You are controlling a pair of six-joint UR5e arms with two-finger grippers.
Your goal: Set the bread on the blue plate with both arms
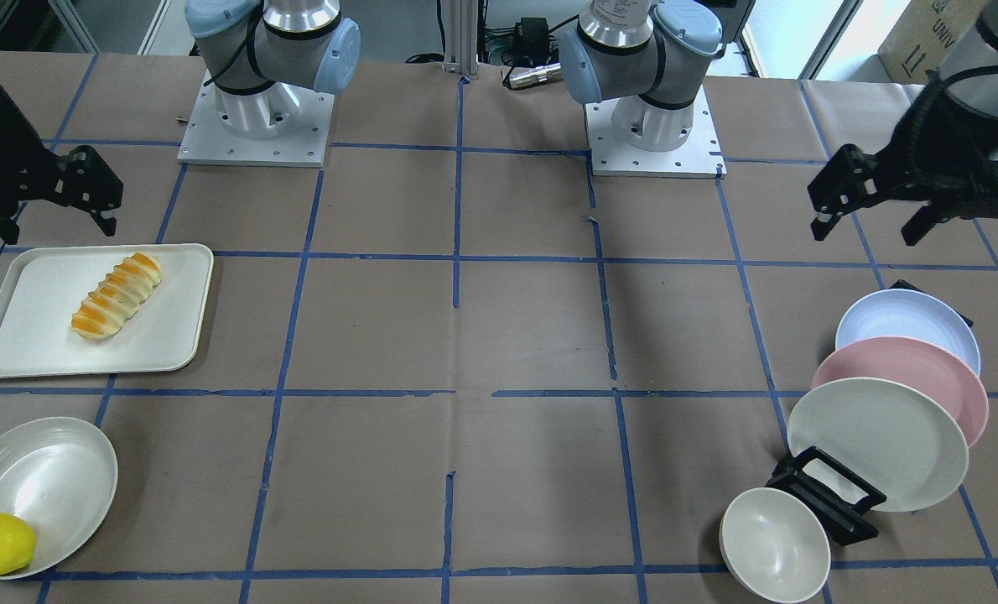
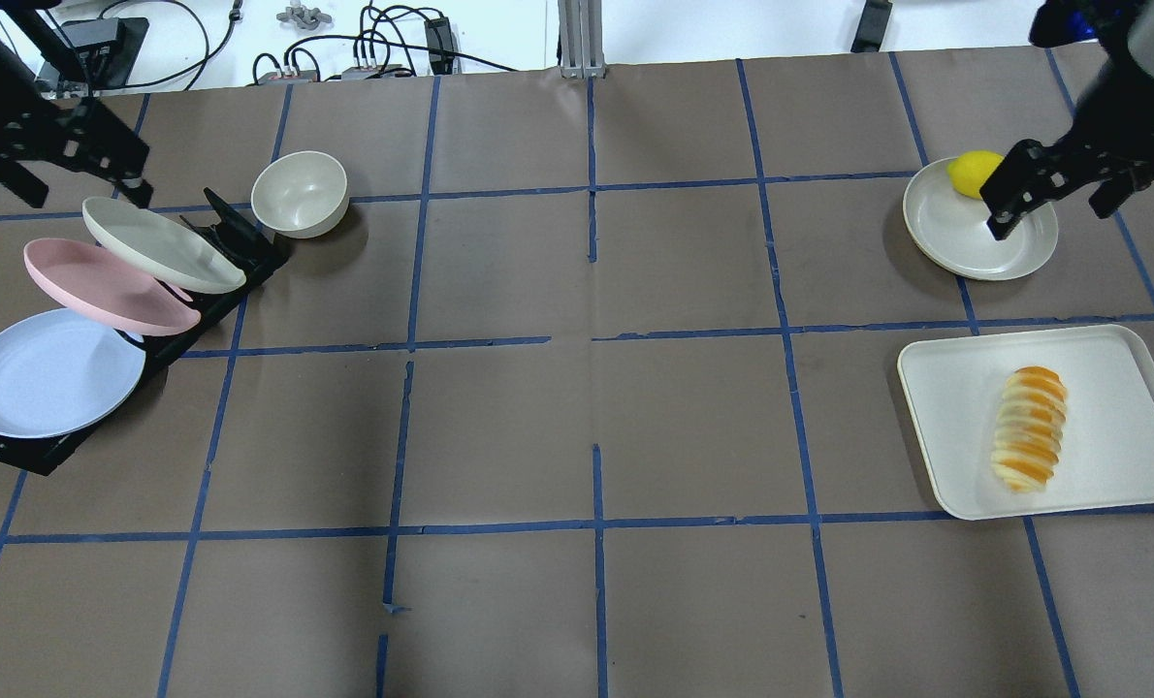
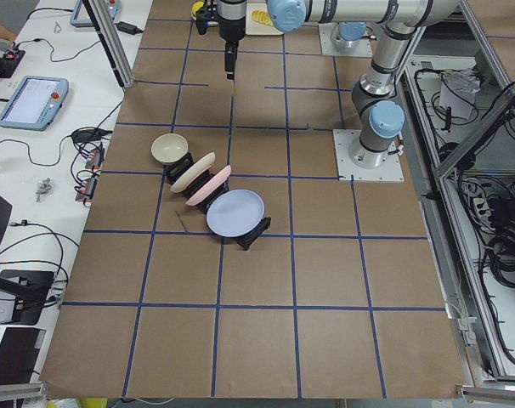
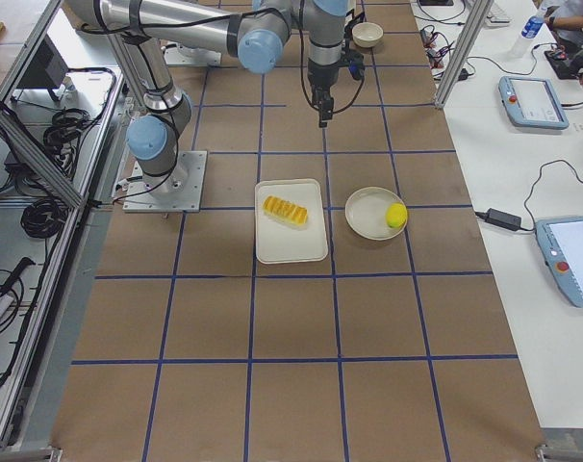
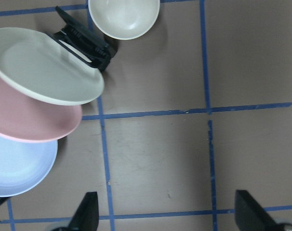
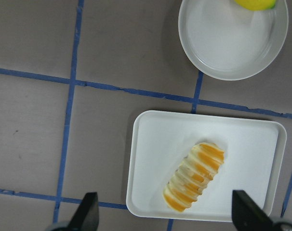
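Overhead exterior: bread (image 2: pixel 1028 428) apart from right end effector (image 2: pixel 1047 215).

The cardboard box (image 1: pixel 921 38) bears the letters "UNIV" (cut off; nothing else is legible).

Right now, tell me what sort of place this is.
Most likely a robotics lab: a left arm and a right arm bolted to a table gridded with blue tape, plus control tablets and cables on the side bench.
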